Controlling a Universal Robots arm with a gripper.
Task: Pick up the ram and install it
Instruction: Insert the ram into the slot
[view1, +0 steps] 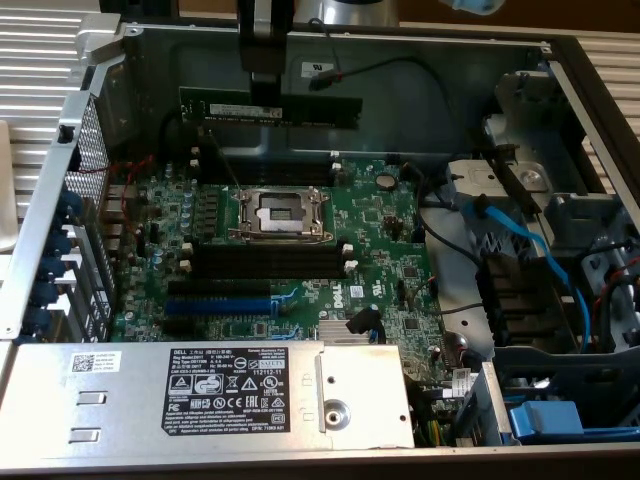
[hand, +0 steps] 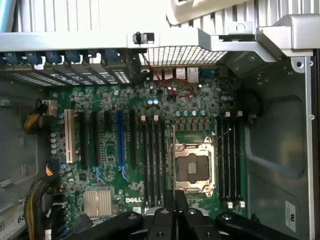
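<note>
On the board (view1: 150, 250) the long black slots (view1: 225, 262) look empty, and up above it the gripper (view1: 266, 95) has its jaws pinched shut mid-stick on the ram (view1: 320, 108), held level and edge-down, I'd guess to match a slot's line.
</note>
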